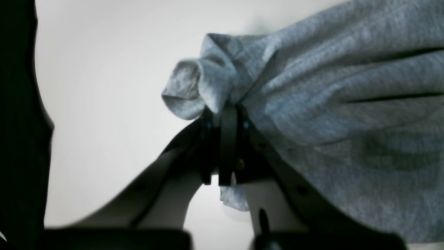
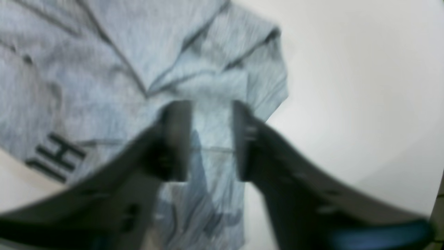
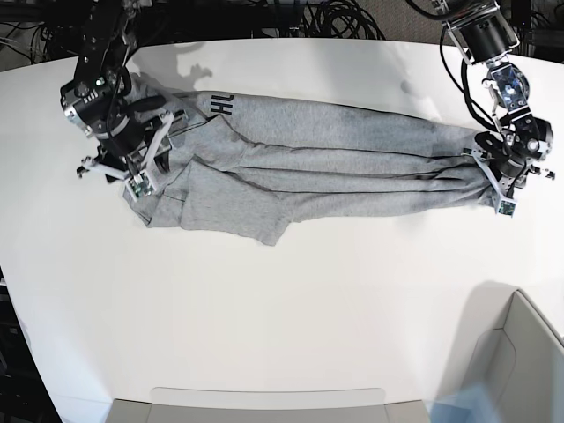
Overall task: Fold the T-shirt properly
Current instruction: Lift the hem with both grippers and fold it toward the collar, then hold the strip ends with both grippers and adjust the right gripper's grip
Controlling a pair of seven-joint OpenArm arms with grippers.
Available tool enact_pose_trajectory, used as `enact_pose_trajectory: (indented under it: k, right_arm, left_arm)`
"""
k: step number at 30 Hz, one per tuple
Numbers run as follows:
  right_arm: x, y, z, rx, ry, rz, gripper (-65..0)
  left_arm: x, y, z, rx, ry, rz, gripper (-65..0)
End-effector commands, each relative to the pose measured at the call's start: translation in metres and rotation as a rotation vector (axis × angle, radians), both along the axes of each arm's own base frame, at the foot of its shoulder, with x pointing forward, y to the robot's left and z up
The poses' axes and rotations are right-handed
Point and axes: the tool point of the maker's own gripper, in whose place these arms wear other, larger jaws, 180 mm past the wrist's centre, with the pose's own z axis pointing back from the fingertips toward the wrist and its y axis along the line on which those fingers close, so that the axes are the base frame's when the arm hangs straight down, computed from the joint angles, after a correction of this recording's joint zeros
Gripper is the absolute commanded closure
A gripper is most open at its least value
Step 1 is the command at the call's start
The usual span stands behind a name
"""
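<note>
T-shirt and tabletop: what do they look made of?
T-shirt: soft knit, likely cotton jersey; heathered grey flecks, limp folds, matte, black printed letters. Table: smooth white, faintly satin, probably laminate or painted board; soft shadows, no grain, so I can't tell which.

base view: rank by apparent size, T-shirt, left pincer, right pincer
1. T-shirt, by far the largest, stretched between the arms.
2. left pincer and right pincer: look alike; partly hidden by their wrists and the cloth, so no ranking.

Robotics lab setup: bare white bench (image 3: 291, 300), cable bundles (image 3: 335, 18) piled along the far edge, two arms mounted there.
</note>
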Motion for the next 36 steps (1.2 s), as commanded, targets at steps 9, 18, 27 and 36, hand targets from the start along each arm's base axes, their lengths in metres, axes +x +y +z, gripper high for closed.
enact_pose_trajectory:
  k: [9,18,27,36]
  right_arm:
    - [0.065,0.011,-0.003,0.098,-0.02,-0.01,-30.8]
    - [0.081,0.008,-0.024,0.154,0.04,-0.068,-30.7]
    - [0.08,0.015,-0.061,0.213,0.126,-0.072,-30.7]
    - [0.08,0.046,-0.066,0.196,0.151,0.024,-30.7]
  left_arm:
    - [0.011,0.006,0.017,0.023,-0.051,-0.002,0.0]
    - [0.012,0.006,0.017,0.022,-0.054,-0.002,0.0]
    - [0.012,0.005,0.017,0.019,-0.054,-0.002,0.0]
    - [0.012,0.005,0.017,0.019,-0.054,-0.002,0.0]
